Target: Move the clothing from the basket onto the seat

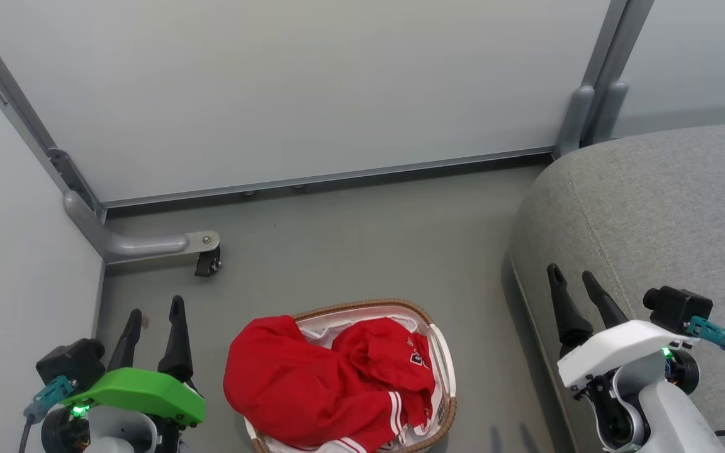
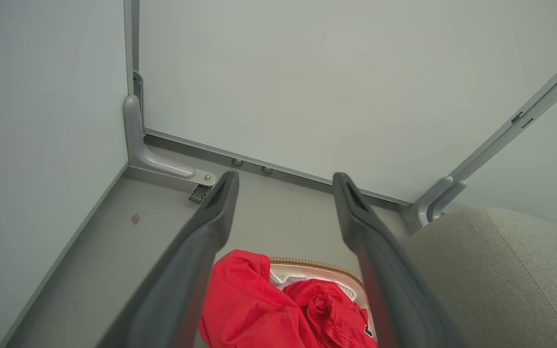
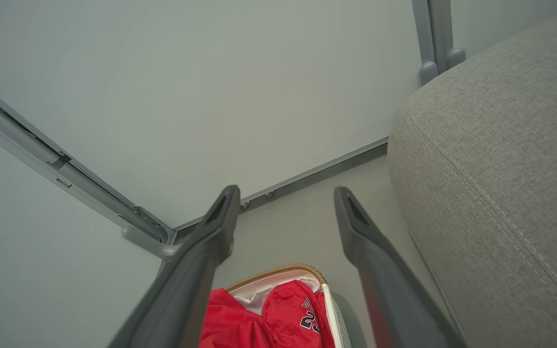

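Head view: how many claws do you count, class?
2. The left claw, open, is at the lower left, left of the basket; the right claw, open, is at the lower right, over the edge of the seat.

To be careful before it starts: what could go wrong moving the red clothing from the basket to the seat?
The clothing hangs over the basket rim, so a pull may drag or tip the basket. The white liner lies right under it; a deep grasp may catch it too. Released near the seat's rounded edge, cloth could slide off.
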`<state>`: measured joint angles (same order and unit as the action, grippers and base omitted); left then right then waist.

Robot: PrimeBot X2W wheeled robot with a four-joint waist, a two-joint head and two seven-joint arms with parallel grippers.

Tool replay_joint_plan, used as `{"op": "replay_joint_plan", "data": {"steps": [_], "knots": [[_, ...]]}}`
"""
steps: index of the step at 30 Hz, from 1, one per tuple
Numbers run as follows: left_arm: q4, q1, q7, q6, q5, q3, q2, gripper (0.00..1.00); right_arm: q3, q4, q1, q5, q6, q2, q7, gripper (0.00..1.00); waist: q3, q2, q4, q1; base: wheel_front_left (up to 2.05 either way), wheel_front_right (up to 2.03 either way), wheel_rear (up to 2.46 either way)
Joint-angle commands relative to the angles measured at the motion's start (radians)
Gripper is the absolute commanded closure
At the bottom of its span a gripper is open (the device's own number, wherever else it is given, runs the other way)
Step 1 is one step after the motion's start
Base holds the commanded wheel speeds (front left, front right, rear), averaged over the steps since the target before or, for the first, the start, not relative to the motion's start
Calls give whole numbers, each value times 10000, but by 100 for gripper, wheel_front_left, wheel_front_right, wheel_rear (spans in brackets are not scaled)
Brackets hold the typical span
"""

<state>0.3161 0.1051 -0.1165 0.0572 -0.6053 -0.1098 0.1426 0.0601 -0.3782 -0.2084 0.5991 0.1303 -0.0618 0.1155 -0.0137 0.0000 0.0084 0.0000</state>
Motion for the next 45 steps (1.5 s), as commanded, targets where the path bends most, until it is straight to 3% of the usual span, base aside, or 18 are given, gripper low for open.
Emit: {"op": "replay_joint_plan", "data": {"steps": [1, 14, 28, 45], "knots": [[-205, 276, -102, -96, 337, -89, 150, 0, 22, 182, -274, -375, 5, -35, 109, 0, -7, 0, 2, 0, 0, 0, 0], [-474, 229, -453, -499, 1599, -413, 386, 0, 91, 392, -326, -2059, 5, 61, 460, 0, -66, 0, -41, 0, 0, 0, 0], [-96, -207, -780, -223, 2566, -150, 89, 0, 138, -458, -285, -3502, 5, 86, 787, 0, -56, 0, -139, 0, 0, 0, 0], [151, -306, -1133, 348, 3915, 274, -494, 0, 247, -323, -452, -4905, 4, 104, 1150, 0, -417, 0, -275, 0, 0, 0, 0]]}}
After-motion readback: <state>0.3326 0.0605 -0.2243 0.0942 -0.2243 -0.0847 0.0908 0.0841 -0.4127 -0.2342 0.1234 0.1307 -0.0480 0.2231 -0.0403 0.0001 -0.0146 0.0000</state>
